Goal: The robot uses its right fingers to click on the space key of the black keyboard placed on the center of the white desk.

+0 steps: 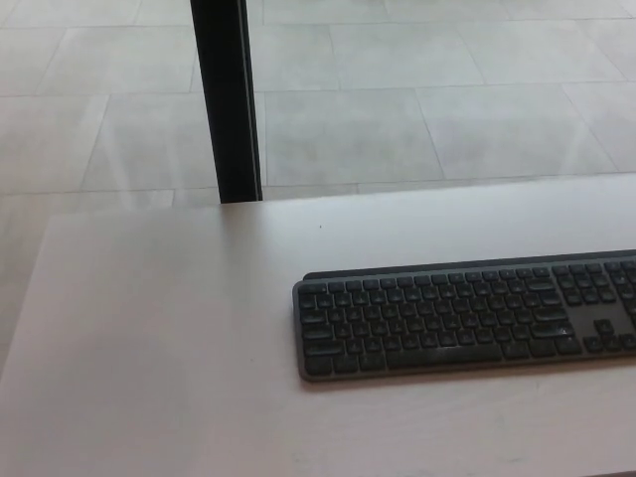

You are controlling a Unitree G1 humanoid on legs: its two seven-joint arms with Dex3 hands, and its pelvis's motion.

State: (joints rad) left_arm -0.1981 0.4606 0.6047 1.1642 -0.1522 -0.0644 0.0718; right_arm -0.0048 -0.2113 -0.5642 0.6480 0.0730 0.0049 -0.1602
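Here: black keyboard (465, 316) flat on white desk (149, 338), right end cropped; neither hand visible, fingers' state unknown.

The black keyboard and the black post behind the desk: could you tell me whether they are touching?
Apart. The head view shows a wide strip of bare white desk between the black keyboard and the black post.

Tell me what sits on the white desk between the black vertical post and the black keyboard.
Nothing: the head view shows only bare white desk between the black vertical post and the black keyboard, apart from a tiny dark speck.
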